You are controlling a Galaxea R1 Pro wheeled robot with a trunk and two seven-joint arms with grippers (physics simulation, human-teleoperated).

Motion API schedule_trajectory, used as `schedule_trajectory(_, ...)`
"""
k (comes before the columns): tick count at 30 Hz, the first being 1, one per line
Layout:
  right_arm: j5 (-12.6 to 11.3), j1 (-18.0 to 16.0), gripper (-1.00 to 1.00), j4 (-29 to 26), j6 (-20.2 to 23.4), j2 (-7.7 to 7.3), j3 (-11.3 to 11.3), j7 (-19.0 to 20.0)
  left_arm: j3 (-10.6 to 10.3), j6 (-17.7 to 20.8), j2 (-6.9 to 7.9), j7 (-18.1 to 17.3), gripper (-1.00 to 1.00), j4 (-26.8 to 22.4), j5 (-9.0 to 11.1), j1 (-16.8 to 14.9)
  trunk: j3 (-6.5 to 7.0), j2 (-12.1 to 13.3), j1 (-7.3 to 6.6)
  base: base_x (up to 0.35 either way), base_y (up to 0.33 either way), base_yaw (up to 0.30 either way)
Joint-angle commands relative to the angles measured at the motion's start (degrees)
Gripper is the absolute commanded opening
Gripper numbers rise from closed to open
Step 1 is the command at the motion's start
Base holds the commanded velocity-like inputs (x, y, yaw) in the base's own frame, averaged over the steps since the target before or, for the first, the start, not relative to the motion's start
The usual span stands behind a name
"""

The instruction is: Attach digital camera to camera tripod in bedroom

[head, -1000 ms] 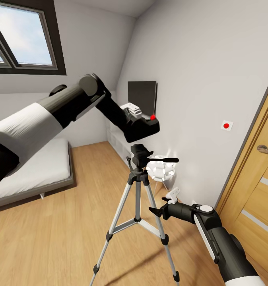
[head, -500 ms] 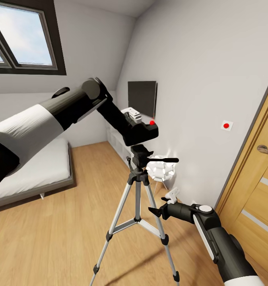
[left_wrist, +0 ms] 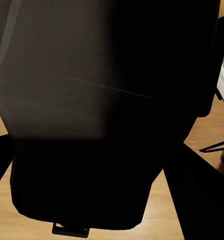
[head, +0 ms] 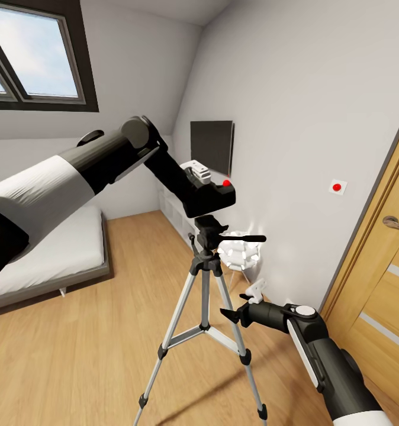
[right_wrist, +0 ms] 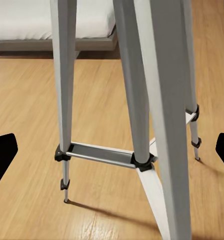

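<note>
The digital camera [head: 211, 197], black with a red button on top, sits right on top of the camera tripod's black head [head: 208, 228]. My left gripper [head: 199, 176] is shut on the camera from behind and above. The camera's dark body [left_wrist: 92, 100] takes up most of the left wrist view. The tripod's silver legs [head: 182, 319] spread over the wood floor, and its pan handle [head: 244, 238] points right. My right gripper [head: 232, 313] hangs open low beside the legs; its wrist view looks at the legs [right_wrist: 136, 90] and a centre brace [right_wrist: 99, 154].
A white bulbous floor lamp [head: 238, 255] stands behind the tripod by the wall. The wooden door [head: 383, 284] is at the right, the grey bed [head: 45, 260] at the left, the wall TV [head: 211, 145] behind. A red wall button [head: 337, 187] is near the door.
My left arm lowered the camera a little and shifted it left until it met the tripod head; it has stayed still for the last half second. The right arm barely moved.
</note>
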Motion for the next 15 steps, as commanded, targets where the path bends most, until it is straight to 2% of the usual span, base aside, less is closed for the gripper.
schedule_trajectory(1,0.61,-0.07,1.0,-0.08,0.09,0.05,0.02,0.38,-0.2,0.15,0.05,-0.11,-1.0,-0.05,0.11,-0.11,-0.14,-0.14,0.04,0.0,0.0,0.0)
schedule_trajectory(9,0.82,-0.13,1.0,0.93,0.09,0.66,0.02,0.31,-0.26,0.04,-0.02,-0.12,-1.0,-0.05,0.04,-0.11,-0.14,-0.14,0.04,0.0,0.0,0.0)
schedule_trajectory(12,0.83,-0.46,1.0,1.55,0.09,1.18,0.02,0.3,-0.3,0.03,-0.03,-0.12,-1.0,-0.06,0.02,-0.11,-0.14,-0.14,0.04,0.0,0.0,0.0)
schedule_trajectory(15,0.92,-0.85,1.0,2.67,0.06,2.33,0.02,0.28,-0.29,0.03,-0.03,-0.12,-1.0,-0.05,0.02,-0.11,-0.14,-0.14,0.04,0.0,0.0,0.0)
